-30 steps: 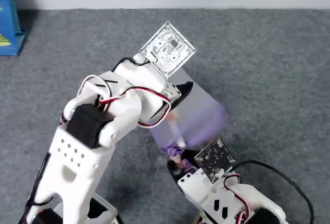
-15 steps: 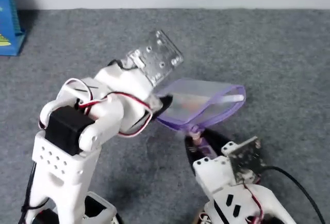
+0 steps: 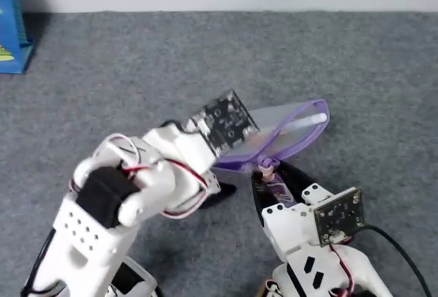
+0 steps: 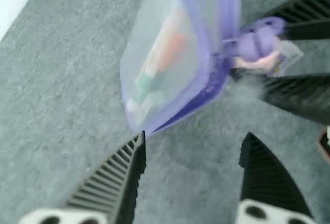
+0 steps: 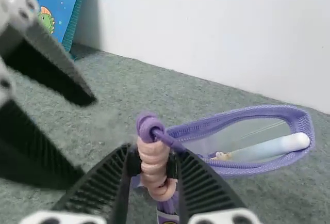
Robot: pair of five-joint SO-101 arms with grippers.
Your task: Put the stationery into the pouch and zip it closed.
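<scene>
Grey carpet [image 3: 356, 50], and your right claw [image 5: 153, 154] pinches the pink coiled pull [image 5: 153, 170] of the translucent purple plastic pouch [image 3: 274, 133] just ahead, stationery [image 5: 268, 149] inside. Left claw [image 4: 196, 140] is wide beside its corner: grip there, then zip.

My right gripper [image 5: 153, 157] is pinching the zipper charm [image 5: 150, 129] at the pouch's near edge. The pouch [image 3: 272, 135] is stretching away just behind it, above the carpet [image 3: 356, 57]. A pen [image 3: 306, 122] is sitting inside, at the right end. My left gripper [image 4: 193, 144] is hanging spread at the pouch's left corner. A box [image 3: 10, 30] is standing far left by the wall.
</scene>
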